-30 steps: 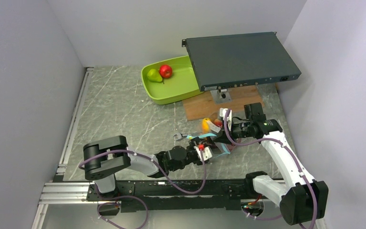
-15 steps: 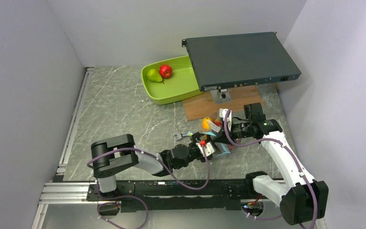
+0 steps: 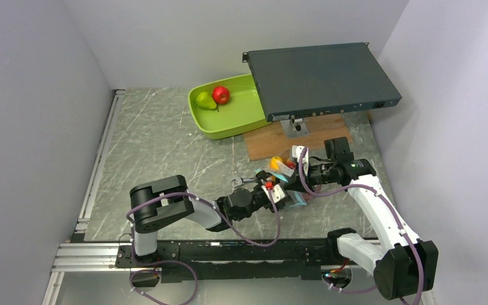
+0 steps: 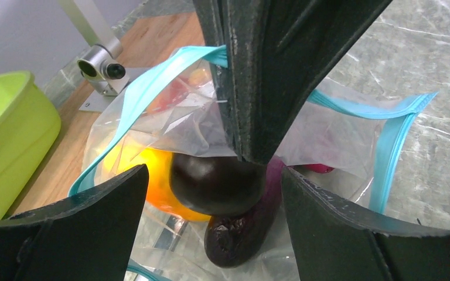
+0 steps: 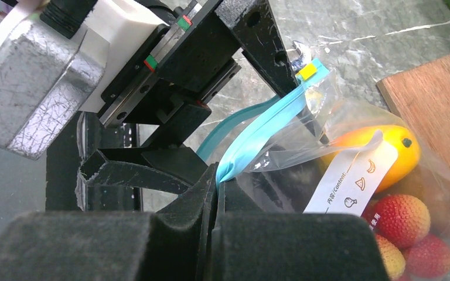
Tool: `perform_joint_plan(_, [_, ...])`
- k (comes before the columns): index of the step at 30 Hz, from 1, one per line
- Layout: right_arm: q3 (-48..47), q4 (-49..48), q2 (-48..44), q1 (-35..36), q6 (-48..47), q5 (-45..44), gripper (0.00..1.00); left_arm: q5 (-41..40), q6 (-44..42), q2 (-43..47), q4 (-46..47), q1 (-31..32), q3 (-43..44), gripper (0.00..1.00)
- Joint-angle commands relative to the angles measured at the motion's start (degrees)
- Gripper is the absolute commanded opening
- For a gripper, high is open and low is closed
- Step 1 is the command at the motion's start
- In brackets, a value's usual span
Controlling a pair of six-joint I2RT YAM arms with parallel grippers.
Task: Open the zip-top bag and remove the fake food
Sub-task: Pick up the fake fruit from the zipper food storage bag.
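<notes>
Zip-top bag (image 4: 170, 126) lies on the grey marble-patterned table (image 3: 159, 152), just ahead of the arm bases and right of centre, between the two grippers. The left arm lies low, stretched rightward along the near edge. The left gripper (image 4: 214, 178) is spread wide, with its black fingers (image 4: 94, 222) either side of the bag's mouth; whether they touch the film I cannot tell. The right arm rises from its base and bends back to the left. The right gripper (image 5: 217, 181) is clamped tight on the blue zip strip (image 5: 258, 132), holding that lip up, so the mouth gapes.

The zip-top bag is thin, clear and crinkled, with a white label (image 5: 351, 175) and a yellow slider (image 5: 307, 70). Inside, a glossy dark plum (image 4: 217, 181) rests on a purple eggplant (image 4: 240, 234). An orange-yellow mango (image 4: 152, 175) lies beside them, and several bumpy red lychees sit deeper in.

A metal wrench (image 3: 237, 182) lies just left of the bag. Farther back is a wooden board (image 3: 273, 143), where a metal stand (image 3: 295, 126) carries a dark flat box (image 3: 321, 76). Beside the box is a lime-green tray (image 3: 235, 124), in which a green pear (image 3: 204, 100) touches a red apple (image 3: 221, 94).
</notes>
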State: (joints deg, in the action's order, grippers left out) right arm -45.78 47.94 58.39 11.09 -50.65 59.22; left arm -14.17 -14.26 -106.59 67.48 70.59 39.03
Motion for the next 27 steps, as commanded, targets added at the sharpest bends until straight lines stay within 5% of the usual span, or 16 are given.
perform_joint_plan(1, [-0.59,1.19,-1.10,0.51,-1.72,3.40,0.00,2.06,1.15,-1.04,2.77,-0.63,2.07,0.88])
perform_joint_plan(27, [-0.63,1.56,-0.91,0.83,-2.07,3.40,0.00,-1.02,5.18,-7.66,-0.09,-3.75,6.03,0.91])
